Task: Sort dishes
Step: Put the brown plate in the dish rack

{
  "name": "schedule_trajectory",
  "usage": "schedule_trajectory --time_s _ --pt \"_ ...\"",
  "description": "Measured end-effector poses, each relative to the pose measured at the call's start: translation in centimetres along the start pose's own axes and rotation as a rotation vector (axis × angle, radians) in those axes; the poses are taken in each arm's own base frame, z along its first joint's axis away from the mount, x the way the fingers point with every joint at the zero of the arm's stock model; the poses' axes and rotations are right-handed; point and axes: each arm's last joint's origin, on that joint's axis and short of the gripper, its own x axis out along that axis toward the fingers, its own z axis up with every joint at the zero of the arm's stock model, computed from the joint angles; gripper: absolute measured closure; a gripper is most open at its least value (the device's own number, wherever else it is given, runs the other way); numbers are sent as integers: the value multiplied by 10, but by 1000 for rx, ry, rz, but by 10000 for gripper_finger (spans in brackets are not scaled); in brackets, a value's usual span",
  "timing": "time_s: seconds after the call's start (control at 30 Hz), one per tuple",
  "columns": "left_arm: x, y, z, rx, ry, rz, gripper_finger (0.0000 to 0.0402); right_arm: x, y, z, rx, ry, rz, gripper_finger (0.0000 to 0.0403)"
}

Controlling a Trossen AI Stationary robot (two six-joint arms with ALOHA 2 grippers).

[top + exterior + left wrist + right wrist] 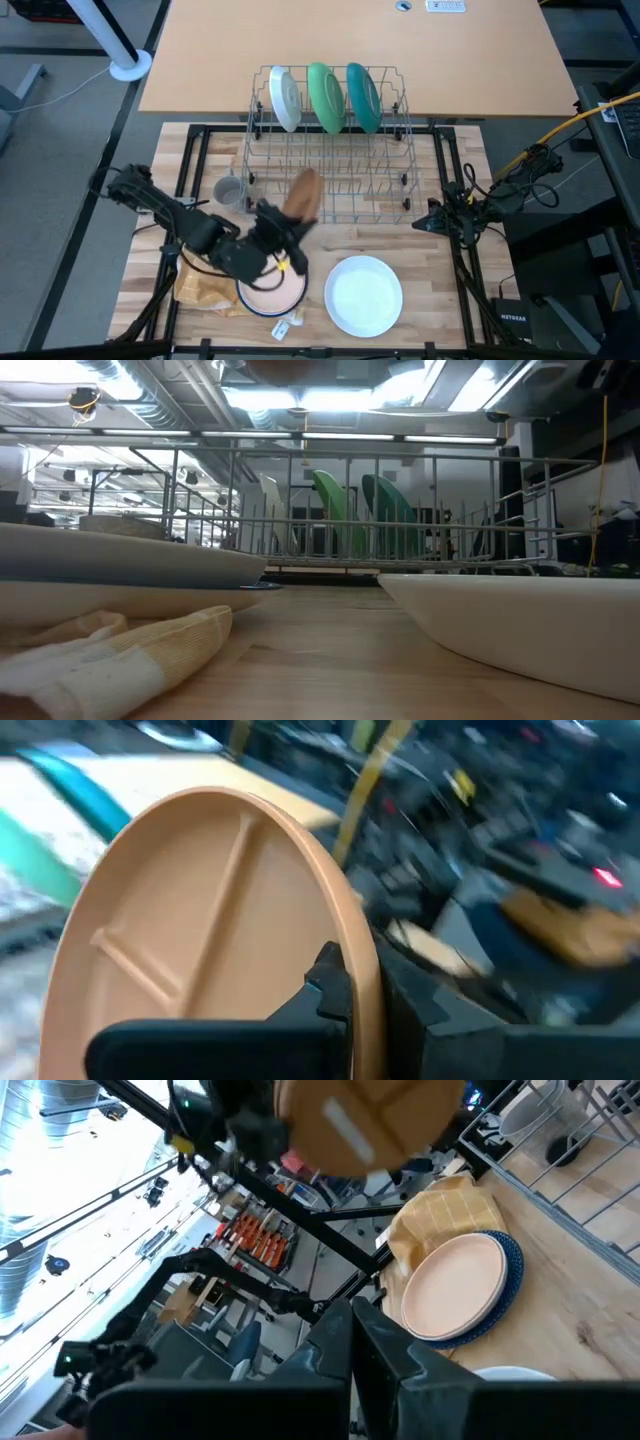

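Note:
My left gripper (291, 220) is shut on a brown divided plate (305, 194), held up on edge above the near part of the grey wire rack (330, 150). A white plate (284, 98), a green plate (325, 96) and a teal plate (362, 96) stand upright in the rack's far slots. A peach plate (272, 293) lies on a blue plate (510, 1270) near the table's near edge. A larger white plate (363, 295) lies to their right. A small grey mug (230, 192) stands left of the rack. My right gripper (424, 222) waits shut at the rack's right. My left gripper pinches the brown plate's rim (352, 945) between its two fingers, one finger (328, 982) on the divided face and the other behind the rim. The fingers come from the table's left. The plate is lifted clear and stands on edge, most of it beyond the fingers.
A yellow-orange checked cloth (203, 290) lies under the left edge of the stacked plates. The rack's near rows (350, 195) hold nothing. A second bare tabletop (350, 50) lies beyond the rack. Cables (535, 165) hang off the right side.

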Motion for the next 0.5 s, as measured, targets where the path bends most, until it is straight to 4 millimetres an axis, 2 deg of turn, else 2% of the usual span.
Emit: schedule_trajectory --time_s 0.17,0.27,0.4,0.5 --pt "1 23 30 -59 -145 174 384 0 0 0 -28 -7 -5 395" --pt "9 37 42 -110 -175 228 386 0 0 0 -31 -7 -5 395" --pt "23 62 50 -214 -186 314 386 0 0 0 -51 -8 -6 395" --pt "33 86 51 -306 -125 369 386 0 0 0 -52 -17 -13 395"
